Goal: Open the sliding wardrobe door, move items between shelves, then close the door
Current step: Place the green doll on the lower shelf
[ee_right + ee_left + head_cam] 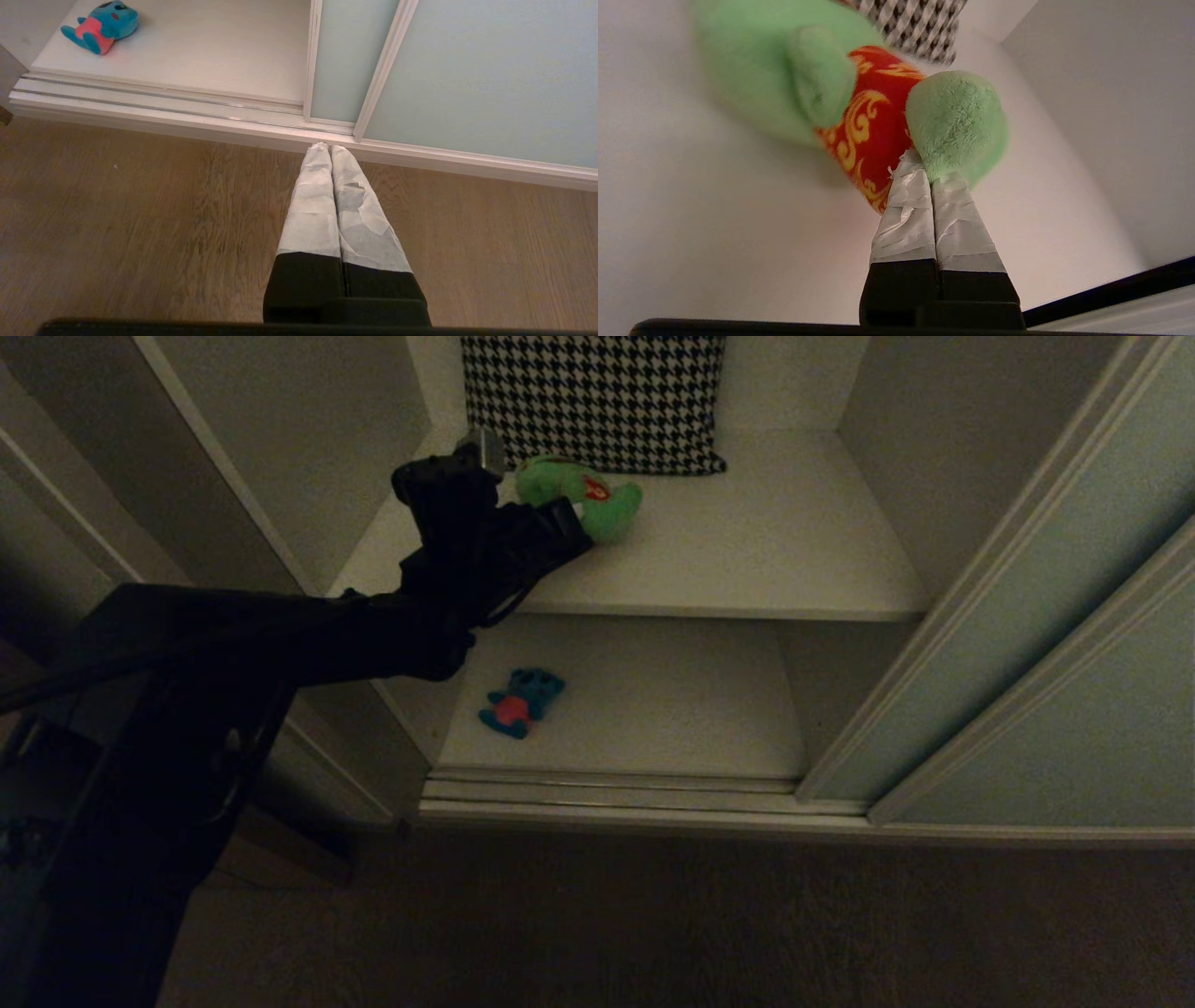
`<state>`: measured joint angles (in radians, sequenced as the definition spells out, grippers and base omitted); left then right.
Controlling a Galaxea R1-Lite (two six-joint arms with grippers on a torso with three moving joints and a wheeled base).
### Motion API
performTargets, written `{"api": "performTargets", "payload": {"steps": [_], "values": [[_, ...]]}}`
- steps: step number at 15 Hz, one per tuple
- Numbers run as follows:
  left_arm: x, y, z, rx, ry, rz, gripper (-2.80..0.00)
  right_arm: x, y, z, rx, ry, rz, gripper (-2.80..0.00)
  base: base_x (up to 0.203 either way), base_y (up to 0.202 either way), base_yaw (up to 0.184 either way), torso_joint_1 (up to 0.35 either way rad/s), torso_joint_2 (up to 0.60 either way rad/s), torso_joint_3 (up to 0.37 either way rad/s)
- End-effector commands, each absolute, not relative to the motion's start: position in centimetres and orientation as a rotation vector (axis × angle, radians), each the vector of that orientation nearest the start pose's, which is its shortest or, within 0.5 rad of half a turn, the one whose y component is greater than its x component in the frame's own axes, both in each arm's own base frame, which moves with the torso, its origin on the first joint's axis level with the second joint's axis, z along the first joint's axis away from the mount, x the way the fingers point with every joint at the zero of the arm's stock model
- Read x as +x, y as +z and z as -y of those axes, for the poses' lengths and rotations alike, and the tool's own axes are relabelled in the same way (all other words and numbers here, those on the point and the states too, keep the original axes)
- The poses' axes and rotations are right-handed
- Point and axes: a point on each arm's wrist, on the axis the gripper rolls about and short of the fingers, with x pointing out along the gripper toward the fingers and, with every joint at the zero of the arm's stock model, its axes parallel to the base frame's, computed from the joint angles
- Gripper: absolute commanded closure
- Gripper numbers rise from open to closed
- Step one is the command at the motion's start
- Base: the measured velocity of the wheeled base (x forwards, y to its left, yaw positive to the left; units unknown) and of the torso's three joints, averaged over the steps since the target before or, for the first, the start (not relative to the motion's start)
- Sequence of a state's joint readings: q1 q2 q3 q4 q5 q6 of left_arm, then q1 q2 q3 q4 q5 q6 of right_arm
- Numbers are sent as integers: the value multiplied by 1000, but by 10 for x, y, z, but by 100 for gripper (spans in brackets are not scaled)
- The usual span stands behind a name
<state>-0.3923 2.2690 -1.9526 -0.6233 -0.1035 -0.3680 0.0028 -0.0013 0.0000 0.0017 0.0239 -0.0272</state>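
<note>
Left gripper jaws are closed on the frog at its red belly; right gripper jaws closed, empty.

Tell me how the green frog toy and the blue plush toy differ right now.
The green frog lies on the upper shelf by the houndstooth cushion; the blue toy lies on the lower shelf. The left gripper is shut on the frog; nothing touches the blue toy. Both are small red-bellied plush toys.
</note>
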Motion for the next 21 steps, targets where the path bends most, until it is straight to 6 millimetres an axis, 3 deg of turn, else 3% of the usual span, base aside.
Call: {"api": "performTargets", "payload": {"steps": [1,3,6,10,14,16,21], "values": [[424,306,179,-412,-534,233,0,-23,75,0,-28,28,0,0,0,0,0,0,0,0],[415,314,177,-415,-478,188,0,-23,75,0,-28,28,0,0,0,0,0,0,0,0],[386,343,175,-421,-453,185,0,-23,75,0,-28,28,0,0,0,0,0,0,0,0],[323,393,158,-404,-467,149,0,-23,75,0,-28,28,0,0,0,0,0,0,0,0],[253,410,127,-347,-467,97,0,-23,75,0,-28,28,0,0,0,0,0,0,0,0],[217,408,108,-302,-452,58,0,-23,75,0,-28,28,0,0,0,0,0,0,0,0],[135,344,50,-192,-335,-79,0,-23,75,0,-28,28,0,0,0,0,0,0,0,0]]}}
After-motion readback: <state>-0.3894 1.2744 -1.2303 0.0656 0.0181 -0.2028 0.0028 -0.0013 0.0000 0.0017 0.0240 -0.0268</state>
